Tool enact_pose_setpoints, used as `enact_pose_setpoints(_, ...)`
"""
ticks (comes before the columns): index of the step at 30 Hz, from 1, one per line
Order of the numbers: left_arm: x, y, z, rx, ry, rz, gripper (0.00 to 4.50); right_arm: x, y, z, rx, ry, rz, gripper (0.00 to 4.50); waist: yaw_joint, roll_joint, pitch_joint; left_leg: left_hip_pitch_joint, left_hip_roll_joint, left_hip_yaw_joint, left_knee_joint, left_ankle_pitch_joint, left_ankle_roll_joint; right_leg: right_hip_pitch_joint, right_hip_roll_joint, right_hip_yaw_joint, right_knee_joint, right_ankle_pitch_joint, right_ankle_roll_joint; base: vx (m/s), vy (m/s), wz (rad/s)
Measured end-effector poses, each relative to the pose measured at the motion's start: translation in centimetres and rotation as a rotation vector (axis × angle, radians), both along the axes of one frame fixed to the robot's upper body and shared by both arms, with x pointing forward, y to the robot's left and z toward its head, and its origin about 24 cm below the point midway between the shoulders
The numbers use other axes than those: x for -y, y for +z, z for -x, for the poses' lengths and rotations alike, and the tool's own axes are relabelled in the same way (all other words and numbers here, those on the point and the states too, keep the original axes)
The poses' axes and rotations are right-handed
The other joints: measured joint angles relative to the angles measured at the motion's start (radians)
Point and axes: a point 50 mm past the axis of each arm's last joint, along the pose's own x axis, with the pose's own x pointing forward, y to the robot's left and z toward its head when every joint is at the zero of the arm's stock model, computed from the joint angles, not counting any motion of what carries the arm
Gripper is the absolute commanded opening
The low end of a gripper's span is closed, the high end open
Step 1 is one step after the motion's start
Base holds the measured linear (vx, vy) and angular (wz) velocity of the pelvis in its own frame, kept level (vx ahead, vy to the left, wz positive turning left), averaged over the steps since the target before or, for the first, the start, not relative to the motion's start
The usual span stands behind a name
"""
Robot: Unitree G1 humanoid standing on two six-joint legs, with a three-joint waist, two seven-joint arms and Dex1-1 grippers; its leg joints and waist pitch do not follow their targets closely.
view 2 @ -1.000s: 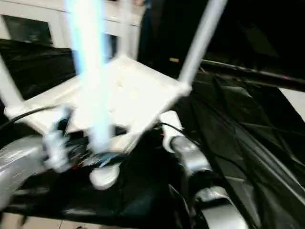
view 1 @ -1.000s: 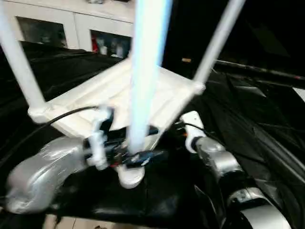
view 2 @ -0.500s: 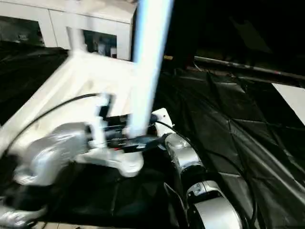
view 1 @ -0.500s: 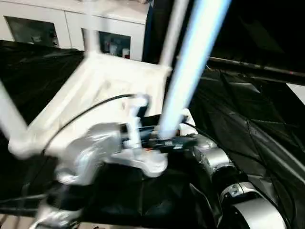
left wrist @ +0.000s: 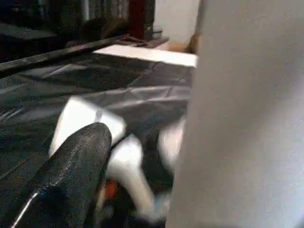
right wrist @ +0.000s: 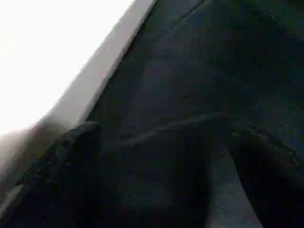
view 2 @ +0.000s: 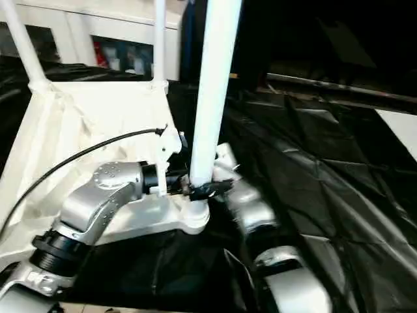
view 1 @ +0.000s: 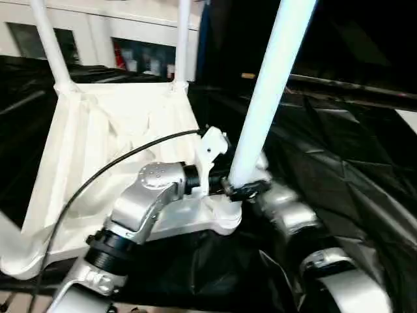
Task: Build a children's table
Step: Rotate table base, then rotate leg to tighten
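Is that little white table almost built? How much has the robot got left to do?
Nearly there, it seems. The tabletop lies upside down on the black cloth. Two far legs stand in their corner sockets, and part of another leg shows at the near left corner. The left gripper is around the base of the near leg, which stands in its socket. What looks left: letting go and turning the table upright.
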Motion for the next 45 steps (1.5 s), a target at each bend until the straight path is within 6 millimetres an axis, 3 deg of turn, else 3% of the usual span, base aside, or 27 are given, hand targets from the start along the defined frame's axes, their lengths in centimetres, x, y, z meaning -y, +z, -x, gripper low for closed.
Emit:
enact_pose_setpoints(3,-1.9,-1.5,0.8,-0.052,0.017,-0.072,4.50,3.0,1.0,0.0,0.046,0.003,0.048,4.47,0.003,0.001,0.000,0.000,0.000,0.001,0.000,0.000,0.000,0.000,0.000,0.000,0.000,0.000,0.000,0.000,0.000,0.00)
enact_pose_setpoints(6,-3.7,-3.3,1.7,-0.140,0.054,-0.156,4.14,5.4,1.2,0.7,0.043,0.033,0.097,4.50,0.005,0.001,0.000,0.000,0.000,0.001,0.000,0.000,0.000,0.000,0.000,0.000,0.000,-0.001,0.001,0.000,0.000,0.00)
enact_pose_setpoints(8,-4.4,-3.6,1.9,-0.158,0.069,-0.199,4.11,6.0,1.1,1.3,0.030,0.059,0.115,4.50,0.005,0.001,0.000,0.000,0.000,0.001,0.000,0.000,0.000,0.000,0.000,0.000,0.000,-0.002,0.003,0.000,0.000,0.00)
enact_pose_setpoints(10,-4.9,-3.6,2.5,-0.155,0.068,-0.241,3.79,6.8,1.1,2.3,0.016,0.114,0.140,4.50,0.005,0.001,0.000,0.000,0.000,0.001,0.000,0.000,0.000,0.000,0.000,0.000,0.000,-0.003,0.005,0.000,0.000,0.00)
enact_pose_setpoints(14,-6.3,-4.2,3.5,-0.187,0.072,-0.345,3.62,8.8,2.4,4.4,-0.012,0.248,0.167,4.50,0.014,0.001,0.000,-0.001,0.000,0.000,0.000,0.000,0.000,0.000,0.000,0.000,-0.001,-0.004,0.006,0.000,0.000,0.00)
enact_pose_setpoints(21,-6.3,-4.3,3.9,-0.252,0.075,-0.391,2.90,8.5,2.8,8.0,-0.125,0.536,0.170,4.50,0.029,0.002,0.000,0.000,0.000,0.000,0.000,0.000,0.000,0.001,0.000,0.000,-0.002,-0.004,0.007,0.000,0.000,0.00)
enact_pose_setpoints(28,-6.5,-4.3,3.8,-0.274,0.084,-0.408,2.37,7.7,3.7,8.4,-0.132,0.602,0.139,4.50,0.029,0.002,0.000,0.000,0.000,0.000,0.000,0.000,0.000,0.000,0.000,0.000,-0.002,-0.004,0.007,0.000,0.000,0.00)
enact_pose_setpoints(45,-7.5,-4.8,3.1,-0.251,0.043,-0.486,0.97,7.1,4.0,8.8,-0.155,0.646,0.121,4.50,0.031,0.002,0.000,0.001,0.000,0.000,0.000,0.000,0.000,0.001,0.000,0.000,-0.002,-0.004,0.007,0.000,0.000,0.00)
